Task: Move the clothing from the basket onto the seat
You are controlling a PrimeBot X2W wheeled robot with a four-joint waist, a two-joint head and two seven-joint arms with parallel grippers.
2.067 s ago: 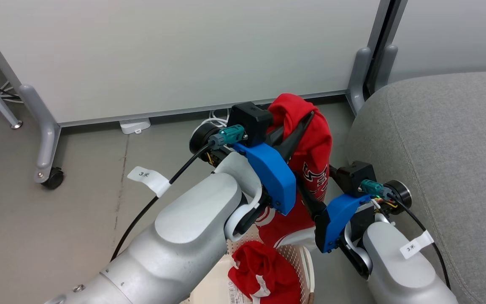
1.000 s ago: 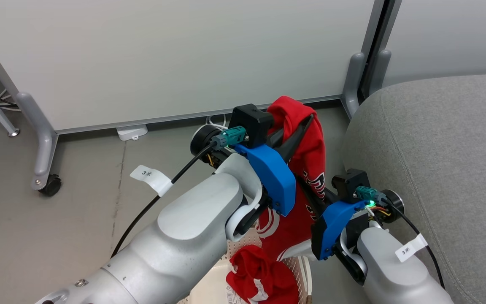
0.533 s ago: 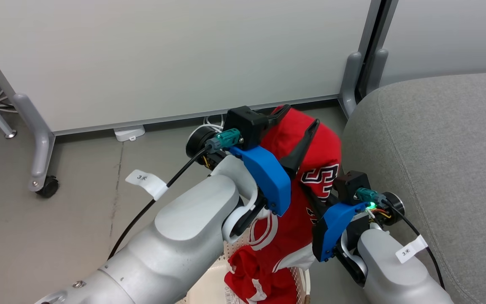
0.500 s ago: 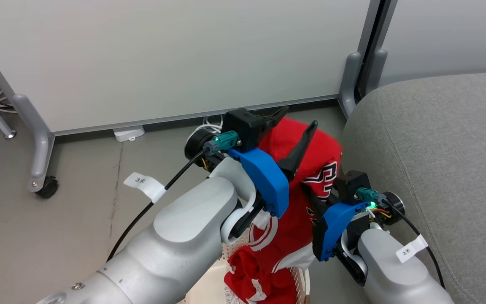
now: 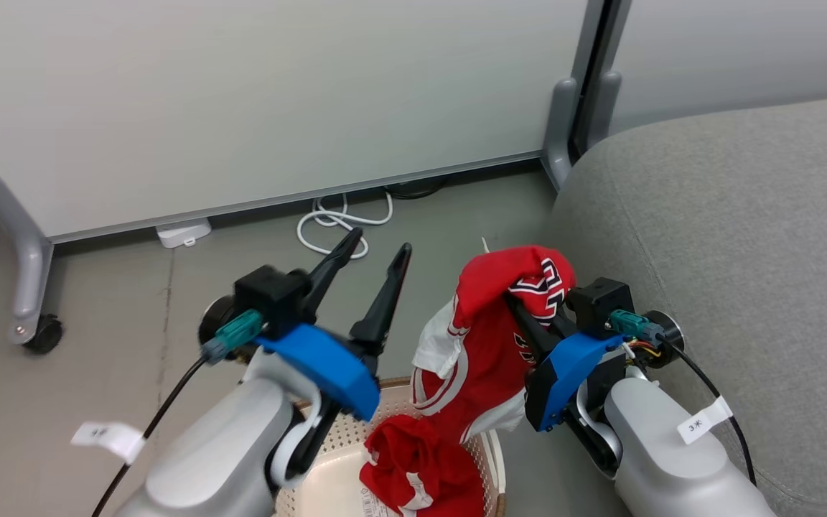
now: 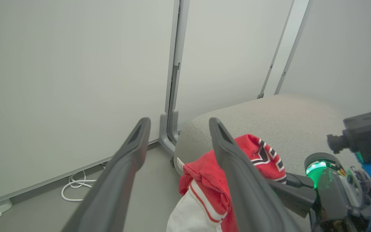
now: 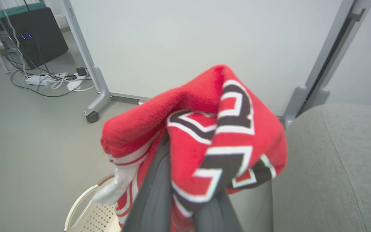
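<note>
One up, one waiting — carry right before letting go

Right pincer (image 5: 528, 327) is clamped shut on a fold of the soft red fabric garment with white trim and dark block letters (image 5: 485, 345). The garment drapes over its fingers and hangs down, its white-edged hem low over the rim of the cream perforated plastic basket (image 5: 494, 459). A second crumpled red garment (image 5: 421, 467) lies inside that basket. Left pincer (image 5: 380, 240) stands spread wide with nothing between its fingers, just left of the hanging cloth. The large grey upholstered seat (image 5: 744, 237) sits close on the right, beside the right forearm.

The step in hand looks like the carry. To do it well, I'd raise the right arm first so the trailing hem clears both the basket rim and the seat's rounded edge — a snagged hem could drag the light basket. Then swing right, well in from the edge, lower until the cloth heaps on the cushion, and only then open. Left arm should keep clear of the drape.
</note>
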